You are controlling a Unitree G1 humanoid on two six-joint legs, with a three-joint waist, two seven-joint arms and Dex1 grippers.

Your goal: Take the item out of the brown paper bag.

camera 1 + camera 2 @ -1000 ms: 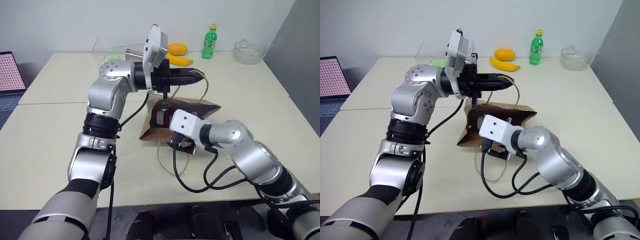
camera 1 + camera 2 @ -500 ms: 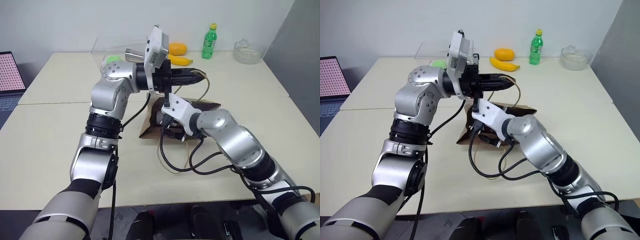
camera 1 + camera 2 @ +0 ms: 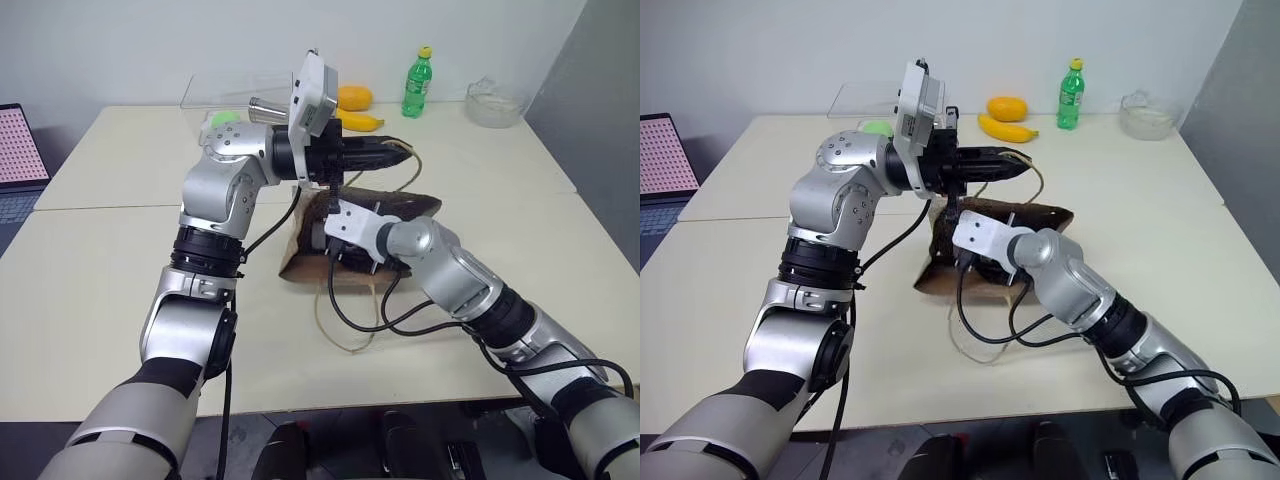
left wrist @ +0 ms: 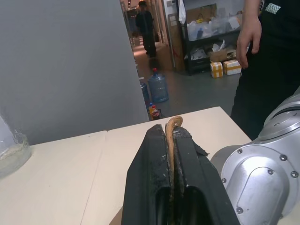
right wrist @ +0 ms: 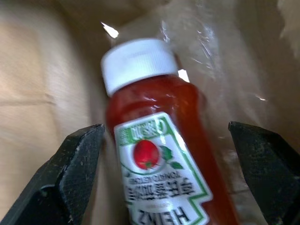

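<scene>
Your right gripper (image 5: 164, 187) sits inside the brown paper bag (image 3: 400, 208) with fingers spread around the item (image 5: 159, 154), while your left gripper (image 3: 385, 155) pinches a handle (image 4: 171, 136), so closing off-centre could squirt that slick bottle deeper.

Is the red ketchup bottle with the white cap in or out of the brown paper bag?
In. The red ketchup bottle lies against brown paper bag walls, between the open right gripper's fingers.
</scene>
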